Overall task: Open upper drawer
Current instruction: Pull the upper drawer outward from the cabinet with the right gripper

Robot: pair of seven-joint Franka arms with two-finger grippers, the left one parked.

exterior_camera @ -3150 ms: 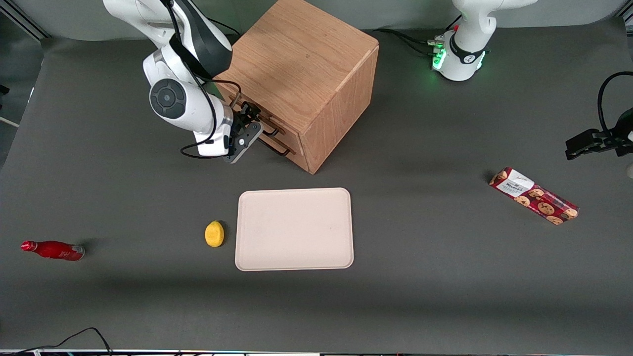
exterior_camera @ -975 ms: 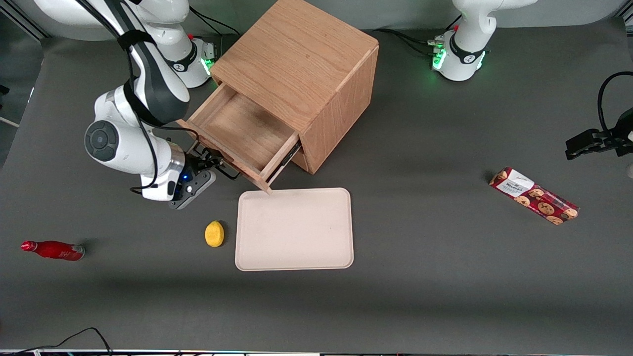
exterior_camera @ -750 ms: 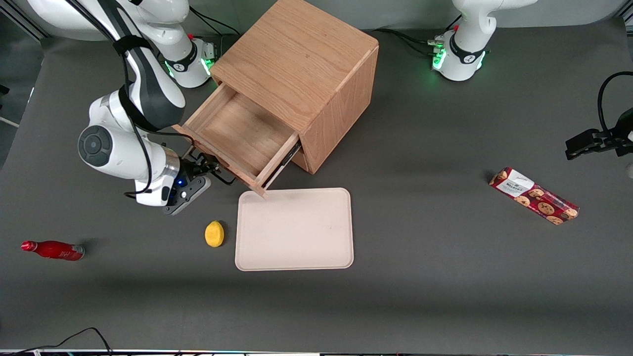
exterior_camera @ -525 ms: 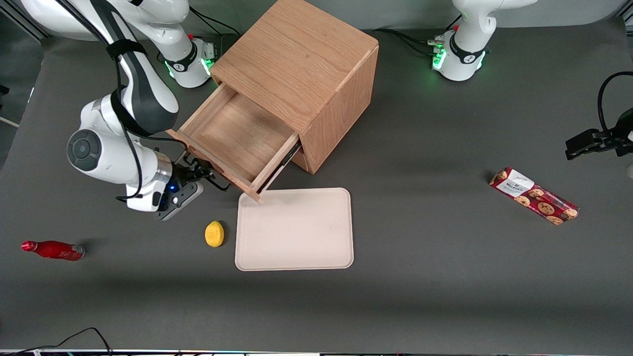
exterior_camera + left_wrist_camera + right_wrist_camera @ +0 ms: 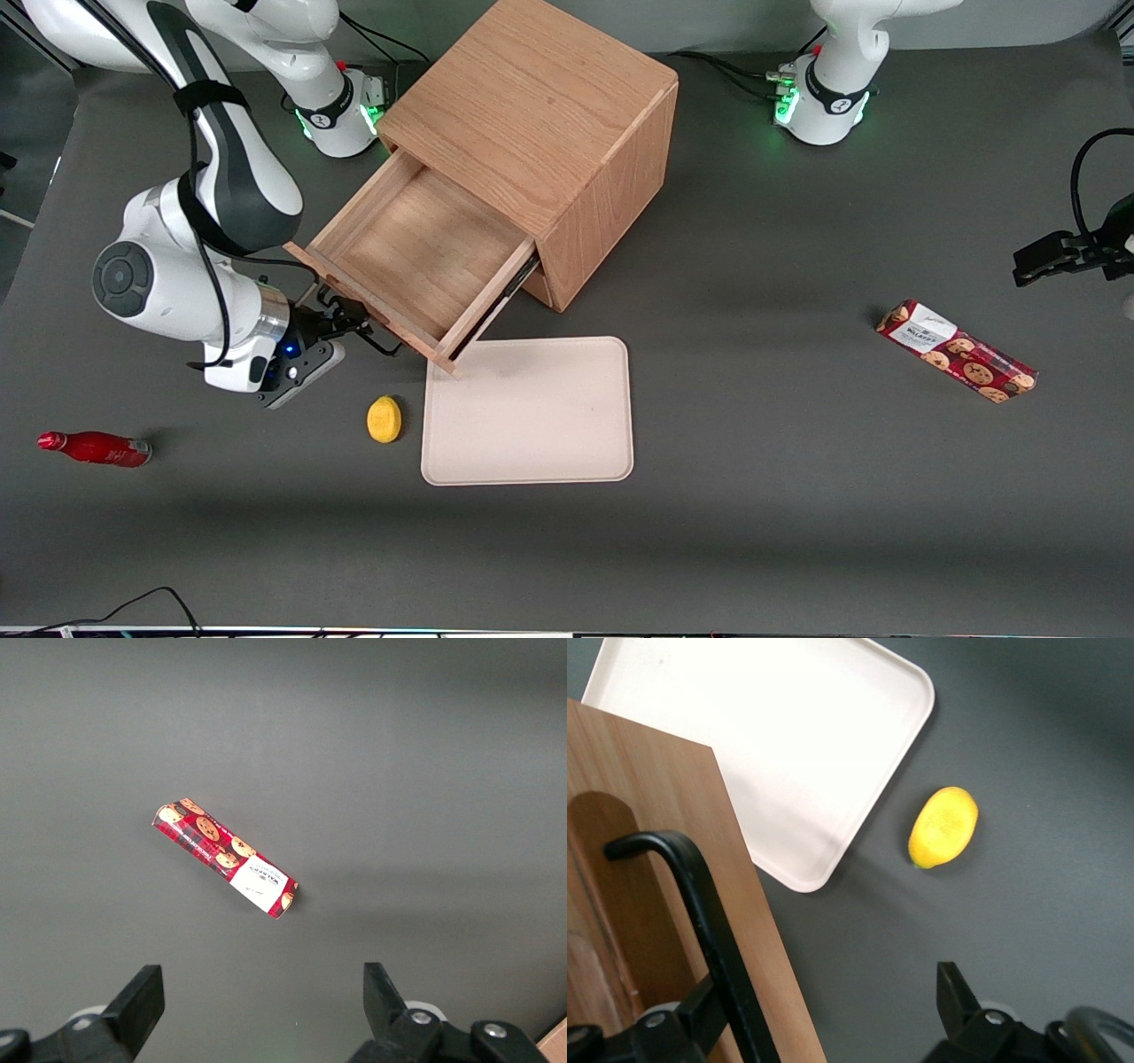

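The cabinet [image 5: 540,115] sat near the desk's [image 5: 753,514] edge farthest from the front camera, turned at an angle so that its drawers faced the working arm's end and the camera-side edge. That angle probably explained why the arm reached down from above at that end. The upper drawer [image 5: 403,252] stood drawn well out of the cabinet, its plain wood interior bare, with nothing in it. The gripper [image 5: 344,323] was in front of the drawer face at the thin black handle [image 5: 700,904]. Its jaws were spread wide rather than clamped, and the handle ran just inside one finger, so it looked more like a hooking pull than a pinch. The task seemed nearly or fully done. One corner of the drawer front reached over the nearest corner of the cream tray [image 5: 532,412], which also held nothing. A lemon [image 5: 384,419] lay just beside the tray. A red bottle [image 5: 96,448] lay on its side near the working arm's end, and a cookie pack [image 5: 957,352] lay toward the parked arm's end.
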